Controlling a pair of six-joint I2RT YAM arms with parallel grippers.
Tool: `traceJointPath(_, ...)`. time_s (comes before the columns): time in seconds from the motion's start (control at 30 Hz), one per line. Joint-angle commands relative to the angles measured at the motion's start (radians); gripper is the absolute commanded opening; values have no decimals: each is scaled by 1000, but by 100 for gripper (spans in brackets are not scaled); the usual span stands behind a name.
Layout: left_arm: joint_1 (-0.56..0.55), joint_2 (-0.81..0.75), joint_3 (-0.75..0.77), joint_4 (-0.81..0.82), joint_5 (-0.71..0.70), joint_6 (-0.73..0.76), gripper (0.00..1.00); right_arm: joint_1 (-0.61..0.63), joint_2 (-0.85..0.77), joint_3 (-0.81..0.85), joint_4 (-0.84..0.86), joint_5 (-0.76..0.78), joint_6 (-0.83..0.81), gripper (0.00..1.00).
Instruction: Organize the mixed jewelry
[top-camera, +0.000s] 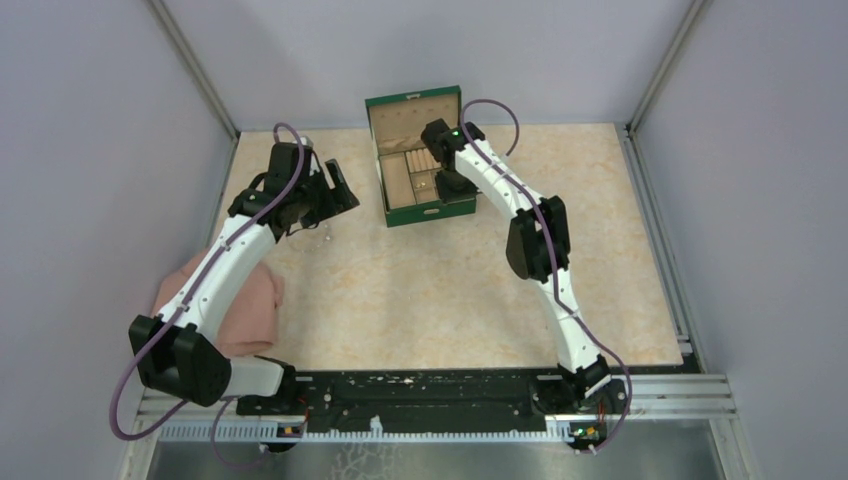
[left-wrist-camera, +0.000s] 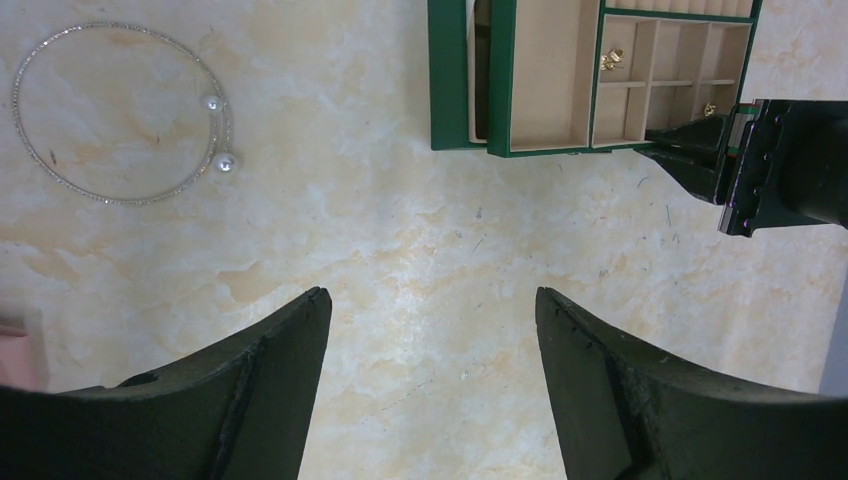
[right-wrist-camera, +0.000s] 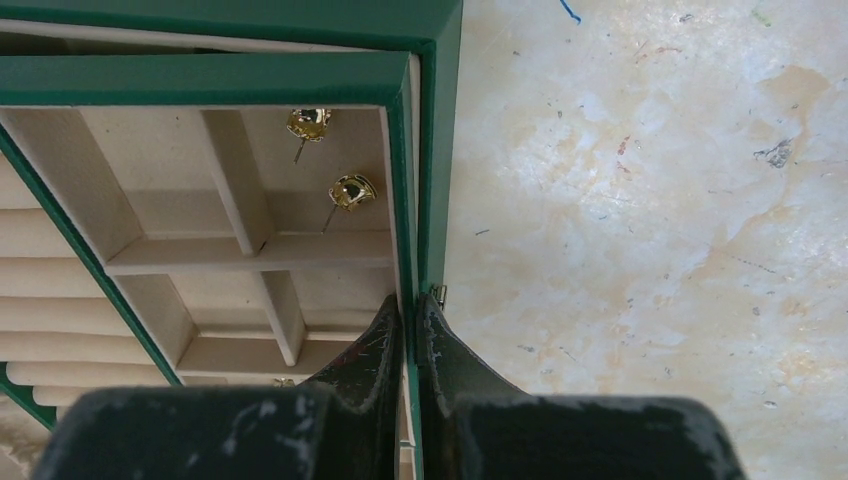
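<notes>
- Table (top-camera: 420, 290): pale marbled top; bare stone under and between the fingers of the left pincer (left-wrist-camera: 432, 295), which is released, its fingers spread wide and holding nothing
- Pink cloth (top-camera: 250, 300): behind the left pincer, beside that arm's elbow, well apart from the box
- Green box (left-wrist-camera: 460, 80): open, with beige compartments; ahead and to the right of the left pincer; the other arm's black head covers its far corner in the left wrist view
- Right pincer (right-wrist-camera: 408, 305): clenched on the side wall of the box's inner tray, one finger inside a compartment, one outside over the table
- Wire hoop with two pearl ends (left-wrist-camera: 226, 162): flat on the table, ahead and left of the left pincer, apart from the box
- Two gold ear studs (right-wrist-camera: 352, 190): in one small compartment just ahead of the right pincer, against the clenched wall; not touching the fingers
</notes>
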Motion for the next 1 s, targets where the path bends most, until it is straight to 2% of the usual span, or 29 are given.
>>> traceJointPath(0.0, 3, -25, -6, -16, -12, 1, 81, -17, -21, 37, 22, 66, 44, 0)
traceJointPath(0.97, 4, -49, -34, -10, -20, -15, 81, 7, 4, 46, 65, 38, 28, 0)
